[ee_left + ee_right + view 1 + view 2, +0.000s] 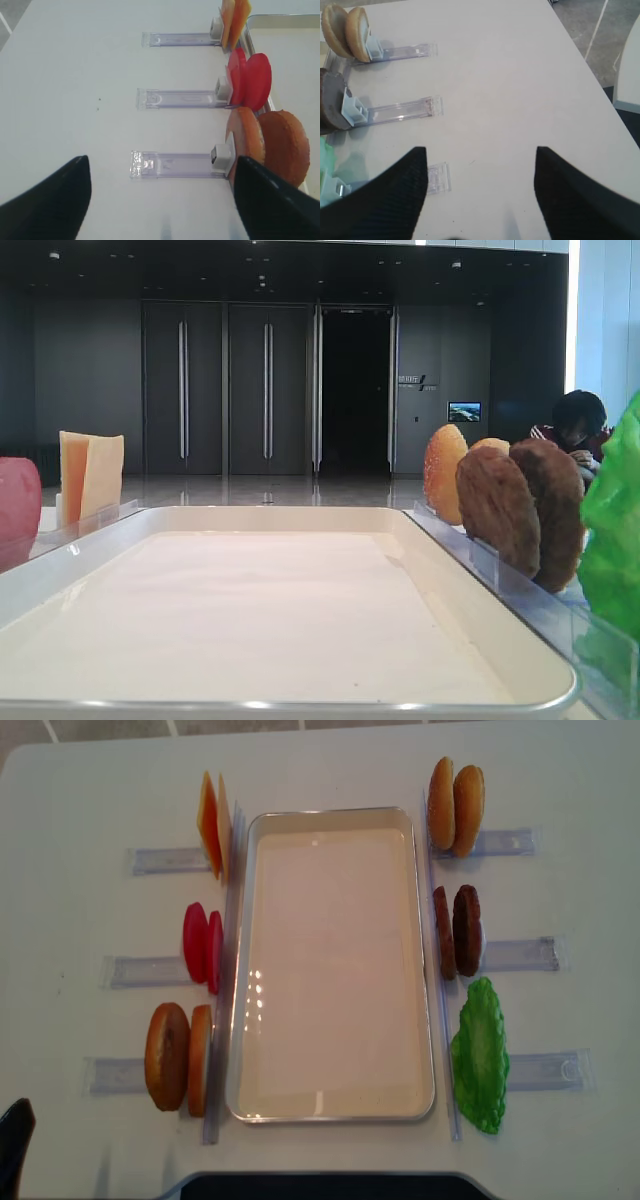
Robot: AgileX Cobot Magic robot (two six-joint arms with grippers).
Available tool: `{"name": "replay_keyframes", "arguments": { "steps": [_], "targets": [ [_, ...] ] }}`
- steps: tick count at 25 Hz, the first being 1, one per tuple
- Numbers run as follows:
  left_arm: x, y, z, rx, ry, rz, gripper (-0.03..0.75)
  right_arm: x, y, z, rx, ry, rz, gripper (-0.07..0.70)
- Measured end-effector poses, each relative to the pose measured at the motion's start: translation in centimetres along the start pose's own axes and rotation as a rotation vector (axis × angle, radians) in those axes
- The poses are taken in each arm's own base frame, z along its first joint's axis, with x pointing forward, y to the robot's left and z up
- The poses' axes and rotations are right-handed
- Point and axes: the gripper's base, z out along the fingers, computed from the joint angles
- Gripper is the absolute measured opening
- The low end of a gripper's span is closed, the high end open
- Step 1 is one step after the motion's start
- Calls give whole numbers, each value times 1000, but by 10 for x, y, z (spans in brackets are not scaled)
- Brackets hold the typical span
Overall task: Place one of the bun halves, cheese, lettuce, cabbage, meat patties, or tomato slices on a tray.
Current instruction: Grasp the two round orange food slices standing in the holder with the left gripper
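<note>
The left hand (160, 200) is hovering released over the bare white bench (75, 75), its two dark fingers (47, 200) spreading wide with nothing between them. Ahead of it and off to its right, three clear plastic holders (175, 97) are lying in a row; the nearest one is propping up the orange domed bun halves (272, 145), just beside the hand's right finger. Farther ahead, the tomato slices (252, 80) are standing on edge, and beyond those the cheese (235, 20) is leaning against the tray (280, 20).

The right hand (480, 195) is hanging released too — its fingers (395, 195) parted over empty bench surface. Forward and to its left, the meat patties (330, 107) are standing in their holder, with the bun halves (347, 32) farther ahead in the next one. A green lettuce leaf (327, 165) is showing right beside the hand's left finger.

In the overhead view the tray is lying between the two rows of holders, holding nothing.
</note>
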Motion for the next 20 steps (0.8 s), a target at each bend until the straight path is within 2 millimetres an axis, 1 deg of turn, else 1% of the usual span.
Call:
{"name": "replay_keyframes", "arguments": {
  "steps": [17, 20],
  "targets": [
    [0, 0, 0, 0, 1, -4, 692, 0, 0, 0, 0, 0, 0, 467],
    [-4, 0, 4, 5, 56, -8, 692, 0, 0, 0, 0, 0, 0, 467]
  ]
}}
